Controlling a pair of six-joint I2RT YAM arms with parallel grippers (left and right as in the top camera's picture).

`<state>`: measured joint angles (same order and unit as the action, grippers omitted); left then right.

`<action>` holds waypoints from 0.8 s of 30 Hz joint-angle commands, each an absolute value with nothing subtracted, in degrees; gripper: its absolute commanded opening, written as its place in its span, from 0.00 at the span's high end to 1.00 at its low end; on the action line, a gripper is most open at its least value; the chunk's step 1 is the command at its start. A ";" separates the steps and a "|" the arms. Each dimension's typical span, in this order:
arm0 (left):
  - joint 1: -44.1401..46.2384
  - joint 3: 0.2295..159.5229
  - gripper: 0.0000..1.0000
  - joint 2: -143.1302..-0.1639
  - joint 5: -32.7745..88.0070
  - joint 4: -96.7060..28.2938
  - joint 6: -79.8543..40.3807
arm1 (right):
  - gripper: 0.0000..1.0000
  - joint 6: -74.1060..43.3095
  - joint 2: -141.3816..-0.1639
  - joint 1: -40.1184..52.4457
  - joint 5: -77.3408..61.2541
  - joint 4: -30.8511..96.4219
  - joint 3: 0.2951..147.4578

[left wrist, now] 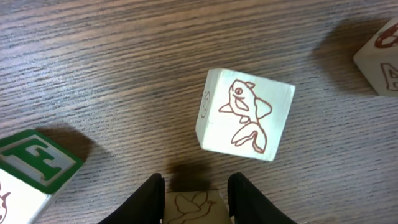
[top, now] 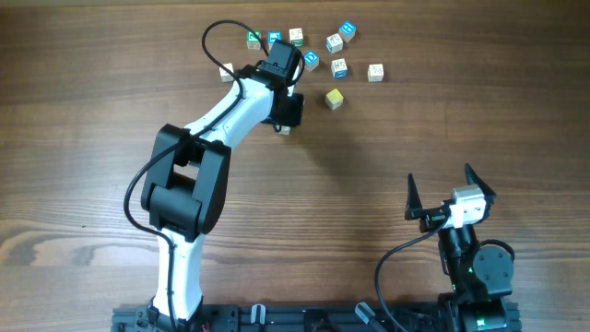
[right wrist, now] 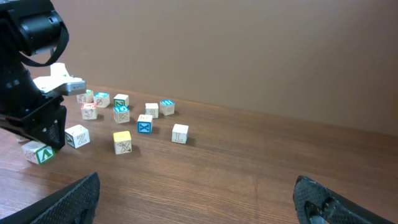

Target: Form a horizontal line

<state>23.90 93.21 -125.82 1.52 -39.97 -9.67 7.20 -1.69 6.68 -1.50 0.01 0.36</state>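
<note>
No straight row of touching cubes shows; the wooden letter cubes lie scattered at the table's far side. My left gripper is among them, part open around a pale cube with a bird drawing, fingers on both its sides. Just beyond it lies a whitish cube with a fish drawing, tilted. A green-edged "F" cube sits to its left. A yellow cube lies to the gripper's right. My right gripper is open and empty, far from the cubes.
Several loose cubes stand behind the left gripper, among them a green one and blue ones. A whitish cube lies left of the arm. The right wrist view shows a blue "X" cube and the wall behind.
</note>
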 commanded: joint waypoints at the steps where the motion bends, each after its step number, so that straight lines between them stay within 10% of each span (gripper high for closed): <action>1: 23.79 92.84 0.58 -126.65 0.97 -40.60 -9.39 | 0.00 7.51 -1.41 6.46 -2.22 -0.10 0.32; 9: 23.79 92.84 0.55 -126.65 0.97 -44.51 -9.39 | 0.00 7.51 -1.41 6.46 -2.22 -0.12 0.32; 24: 23.79 92.84 0.82 -126.65 0.99 -44.01 -9.39 | 0.00 7.51 -1.41 6.46 -2.22 -0.12 0.32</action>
